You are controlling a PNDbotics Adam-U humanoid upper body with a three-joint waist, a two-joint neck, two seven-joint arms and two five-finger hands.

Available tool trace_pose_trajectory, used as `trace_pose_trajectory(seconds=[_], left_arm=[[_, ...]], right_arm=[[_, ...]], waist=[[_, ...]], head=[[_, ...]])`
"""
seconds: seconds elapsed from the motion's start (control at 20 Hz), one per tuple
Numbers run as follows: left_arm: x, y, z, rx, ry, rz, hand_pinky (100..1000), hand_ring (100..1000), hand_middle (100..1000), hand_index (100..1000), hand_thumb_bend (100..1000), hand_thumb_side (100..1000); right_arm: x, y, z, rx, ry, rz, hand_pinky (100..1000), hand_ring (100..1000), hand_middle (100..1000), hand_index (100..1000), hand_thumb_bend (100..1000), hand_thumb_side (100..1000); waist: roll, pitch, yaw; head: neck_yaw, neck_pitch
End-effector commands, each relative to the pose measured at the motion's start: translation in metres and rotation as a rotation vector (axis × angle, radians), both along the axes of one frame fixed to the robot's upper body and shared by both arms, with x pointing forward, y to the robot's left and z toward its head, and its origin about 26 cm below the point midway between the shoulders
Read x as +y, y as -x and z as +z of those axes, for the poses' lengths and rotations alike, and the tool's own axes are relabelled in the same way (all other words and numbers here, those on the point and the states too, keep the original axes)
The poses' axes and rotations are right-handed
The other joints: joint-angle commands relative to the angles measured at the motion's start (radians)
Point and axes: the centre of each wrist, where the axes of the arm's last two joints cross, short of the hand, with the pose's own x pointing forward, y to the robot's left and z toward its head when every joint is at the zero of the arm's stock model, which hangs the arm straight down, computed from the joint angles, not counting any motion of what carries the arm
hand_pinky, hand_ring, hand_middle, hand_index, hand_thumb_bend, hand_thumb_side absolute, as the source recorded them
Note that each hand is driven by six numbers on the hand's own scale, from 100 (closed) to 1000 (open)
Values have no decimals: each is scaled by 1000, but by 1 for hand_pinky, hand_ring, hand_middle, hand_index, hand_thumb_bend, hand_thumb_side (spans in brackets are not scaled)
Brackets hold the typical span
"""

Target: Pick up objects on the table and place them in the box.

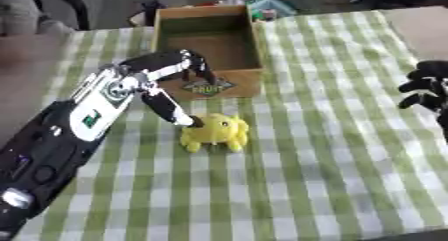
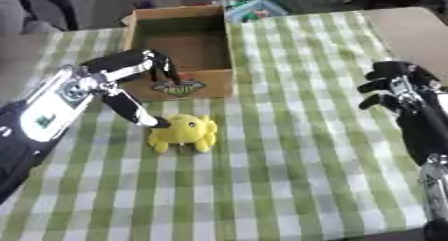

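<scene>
Fingers of the left hand point(image 1: 166, 77) are spread apart: the upper ones arch forward toward the front wall of the box point(image 1: 210, 87), while a lower digit, probably the thumb, reaches down and to the right so that its tip touches the upper left edge of the yellow plush toy point(image 1: 215, 132). Nothing is clasped in that hand; the toy lies on the green and white checked tablecloth point(image 1: 332, 150), just in front of the box and slightly to its right of centre. That box is an open cardboard one with a printed label on its near side, standing upright toward the far edge of the table, and its inside looks bare as far as can be seen. From the lower left corner, the left arm with its white and black casing comes in diagonally. Over at the right edge, the right hand point(image 2: 398, 87) hangs above the cloth with its dark fingers curled loosely and holding nothing, well apart from both the toy and the box.
</scene>
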Motion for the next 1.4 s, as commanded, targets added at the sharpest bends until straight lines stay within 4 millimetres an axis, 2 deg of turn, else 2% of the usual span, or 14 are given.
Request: trace_pose_trajectory(seconds=[0.05,0.7,0.95,1.15,1.3,1.4], left_arm=[[-3,0,8,-2,-11,-22,643,742,660,713,606,140],[-13,-3,-19,82,-72,-48,626,721,642,697,599,198],[-12,-4,-29,99,-85,-36,602,689,615,675,564,146],[-10,-6,-34,89,-75,-11,529,614,554,607,453,145],[-8,-7,-38,83,-47,13,442,529,467,505,308,137],[-8,-7,-38,81,-19,25,395,486,416,450,269,132]], right_arm=[[-3,2,13,-43,19,-9,463,591,581,689,100,526],[-1,1,14,-44,20,1,462,590,575,690,100,530],[-1,1,14,-43,19,4,462,589,574,690,100,532],[-1,1,14,-43,18,5,462,588,574,690,100,534],[-1,1,14,-41,17,4,461,588,573,689,100,535],[-1,1,14,-41,17,3,461,588,573,689,100,535]], waist=[[-3,-18,-2],[-2,-14,-7],[-3,-12,-4],[-3,-11,-2],[-4,-11,0],[-4,-11,2]], head=[[2,11],[6,9],[5,9],[5,8],[4,7],[4,8]])
